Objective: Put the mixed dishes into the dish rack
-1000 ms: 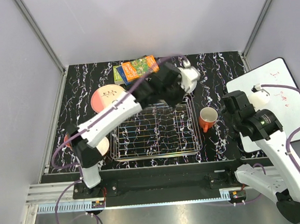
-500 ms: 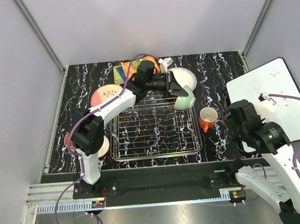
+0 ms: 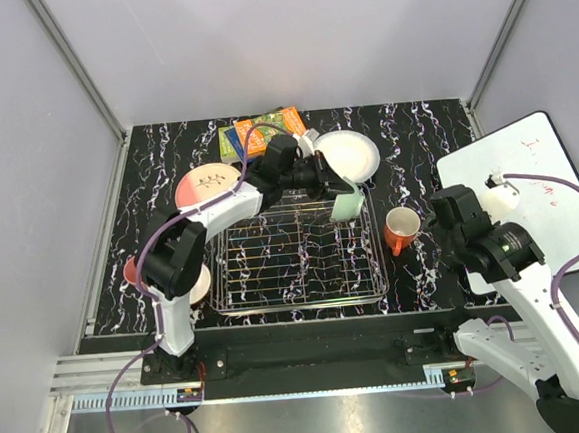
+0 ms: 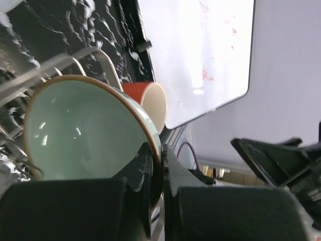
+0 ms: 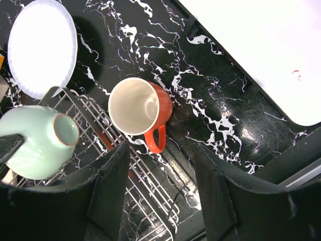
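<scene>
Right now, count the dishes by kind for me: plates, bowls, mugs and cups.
Plates: 2, the white plate and the pink-and-cream plate.
Bowls: 2, the pale green bowl and the orange bowl, partly hidden.
Mugs and cups: 2, the orange-red mug and a cup, mostly hidden.
Total: 6.

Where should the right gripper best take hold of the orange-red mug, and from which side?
Come from above and pinch the rim of the orange-red mug opposite its handle, one finger inside. It stands upright, mouth open upward, and the dish rack crowds the handle side.
</scene>
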`<state>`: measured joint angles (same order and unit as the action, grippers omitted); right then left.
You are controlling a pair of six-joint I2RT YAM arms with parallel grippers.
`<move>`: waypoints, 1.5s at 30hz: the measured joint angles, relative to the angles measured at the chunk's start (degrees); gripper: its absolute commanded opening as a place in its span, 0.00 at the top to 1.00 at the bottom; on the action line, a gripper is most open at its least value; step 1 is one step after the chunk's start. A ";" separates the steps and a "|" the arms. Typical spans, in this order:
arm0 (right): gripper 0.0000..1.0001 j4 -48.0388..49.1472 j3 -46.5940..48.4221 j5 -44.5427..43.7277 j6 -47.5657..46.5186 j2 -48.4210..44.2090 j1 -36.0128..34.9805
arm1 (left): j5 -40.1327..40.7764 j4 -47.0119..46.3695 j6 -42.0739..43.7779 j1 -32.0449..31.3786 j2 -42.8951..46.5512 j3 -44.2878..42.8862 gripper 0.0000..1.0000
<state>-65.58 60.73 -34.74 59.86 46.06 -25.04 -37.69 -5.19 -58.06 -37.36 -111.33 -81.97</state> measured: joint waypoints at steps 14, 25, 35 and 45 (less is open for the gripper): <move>0.41 0.63 -1.66 3.08 0.66 -2.45 0.00 | 2.19 -8.50 -11.54 -3.13 0.20 4.09 1.00; 0.41 0.76 -1.84 4.26 0.63 -2.12 0.02 | 1.81 -16.98 -20.41 -5.86 0.61 9.05 1.00; 0.41 0.74 -1.92 4.24 0.61 -2.01 0.02 | 1.81 -14.45 -20.00 -3.04 4.46 16.17 0.90; 0.40 0.81 -2.05 4.39 0.61 -0.98 0.02 | 2.25 -12.83 -18.38 -2.67 5.16 16.44 0.43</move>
<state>-64.77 58.67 -30.35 60.47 45.08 -25.02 -35.44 -18.02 -76.44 -40.03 -106.17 -65.54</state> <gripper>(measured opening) 0.600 0.469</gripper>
